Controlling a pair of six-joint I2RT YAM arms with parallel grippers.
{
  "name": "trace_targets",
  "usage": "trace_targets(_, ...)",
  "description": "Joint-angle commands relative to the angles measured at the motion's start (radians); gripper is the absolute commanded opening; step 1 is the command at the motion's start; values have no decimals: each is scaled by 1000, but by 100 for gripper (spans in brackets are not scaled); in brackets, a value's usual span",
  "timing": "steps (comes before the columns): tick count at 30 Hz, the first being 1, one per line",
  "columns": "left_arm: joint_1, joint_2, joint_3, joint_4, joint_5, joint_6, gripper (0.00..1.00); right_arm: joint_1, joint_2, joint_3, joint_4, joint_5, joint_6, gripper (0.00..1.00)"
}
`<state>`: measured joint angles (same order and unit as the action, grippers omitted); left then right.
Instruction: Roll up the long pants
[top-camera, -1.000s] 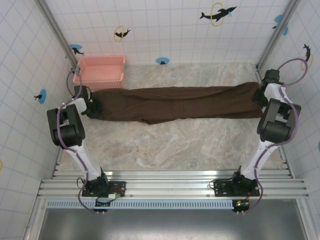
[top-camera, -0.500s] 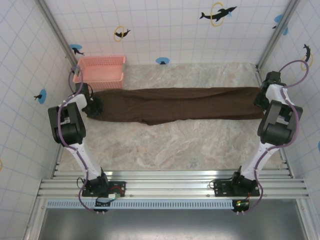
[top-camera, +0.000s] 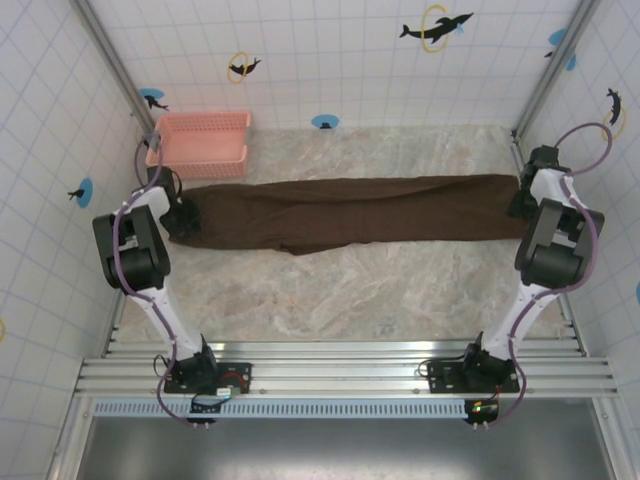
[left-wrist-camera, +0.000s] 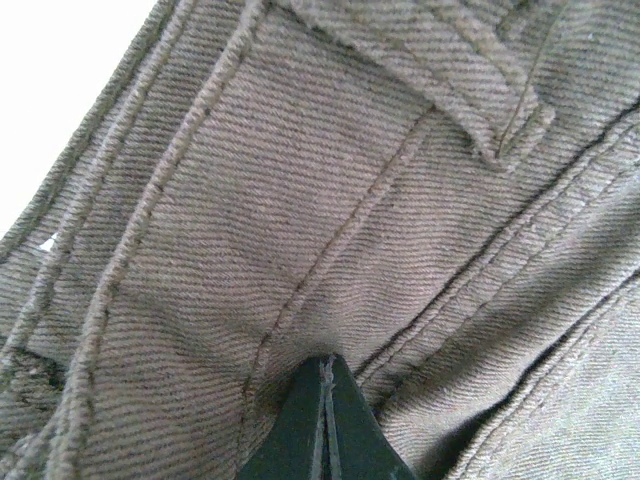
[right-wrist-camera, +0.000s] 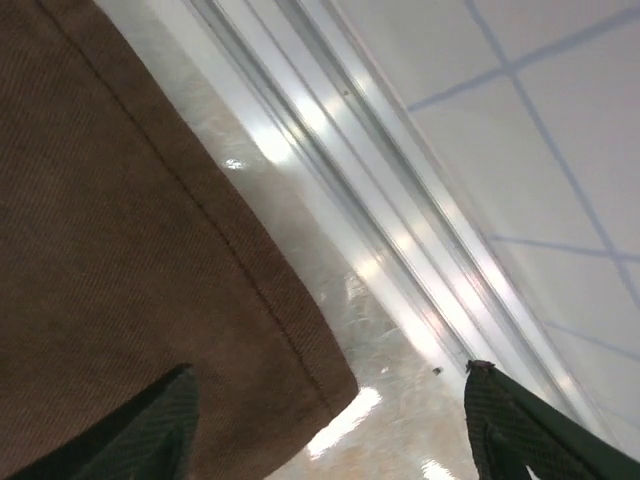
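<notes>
Honestly, barely started: the pants (top-camera: 350, 210) lie stretched flat and full-length across the counter (top-camera: 350, 290), no roll in them yet, with the left claw (top-camera: 183, 215) clamped shut on the waist end and the right claw (right-wrist-camera: 330, 380) wide open over the hem corner, gripping nothing.

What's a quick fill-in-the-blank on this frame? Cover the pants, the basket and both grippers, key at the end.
1. The pants lie stretched out across the table, not yet ___.
2. The basket at the far left is ___ in colour.
3. The left gripper is ___ on the pants.
4. The right gripper stands ___ at the other end of the pants.
Missing words: rolled; pink; shut; open.
</notes>
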<state>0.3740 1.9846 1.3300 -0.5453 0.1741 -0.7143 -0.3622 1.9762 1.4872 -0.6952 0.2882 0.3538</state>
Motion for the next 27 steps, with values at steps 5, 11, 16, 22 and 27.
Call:
trace_targets(5,51,-108,-48,-107,-79,78,1,257,-140,31,95,-412,-19,100)
trace_targets(11,53,-209,-64,-110,-74,109,24,469,-82,70,142,-552,46,99)
trace_targets(16,53,-277,-78,-94,-21,108,43,548,-20,87,157,-613,90,99)
trace_targets(22,51,-330,-121,-48,47,113,58,631,48,132,129,-688,92,99)
trace_targets(27,51,-354,-155,-22,88,135,69,669,112,169,122,-722,109,99)
